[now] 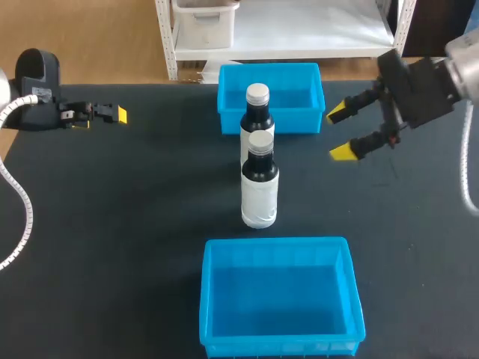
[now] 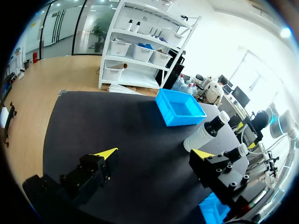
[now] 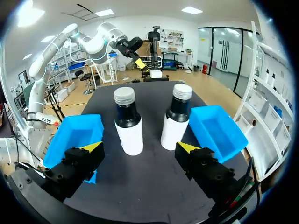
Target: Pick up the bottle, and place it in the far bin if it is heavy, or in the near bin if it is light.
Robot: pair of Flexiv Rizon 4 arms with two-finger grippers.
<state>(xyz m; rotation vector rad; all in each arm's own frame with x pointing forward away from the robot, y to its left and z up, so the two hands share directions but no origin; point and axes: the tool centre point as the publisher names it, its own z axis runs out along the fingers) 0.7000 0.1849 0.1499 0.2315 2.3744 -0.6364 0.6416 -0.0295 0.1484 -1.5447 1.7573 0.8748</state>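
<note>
Black table (image 1: 112,224). 2 blue bins on it: far bin (image 1: 299,123), near bin (image 1: 206,299). Between them 2 upright bottles, far bottle (image 1: 257,112) and near bottle (image 1: 259,196), close together.

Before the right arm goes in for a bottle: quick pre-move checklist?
1. Right hand open and empty: ok. Its fingers are apart and it sits off to the bottles' side, touching neither.
2. Bottles upright: ok. The far bottle and near bottle both stand capped, in line between the bins.
3. Target bottle settled: cannot tell. The two look alike.
4. Far bin and near bin free to receive: ok. Nothing shows inside either.
5. Left hand out of the way: ok. It is open, off at the left, well apart from the bottles.
6. Heavy or light: cannot tell before a lift.
</note>
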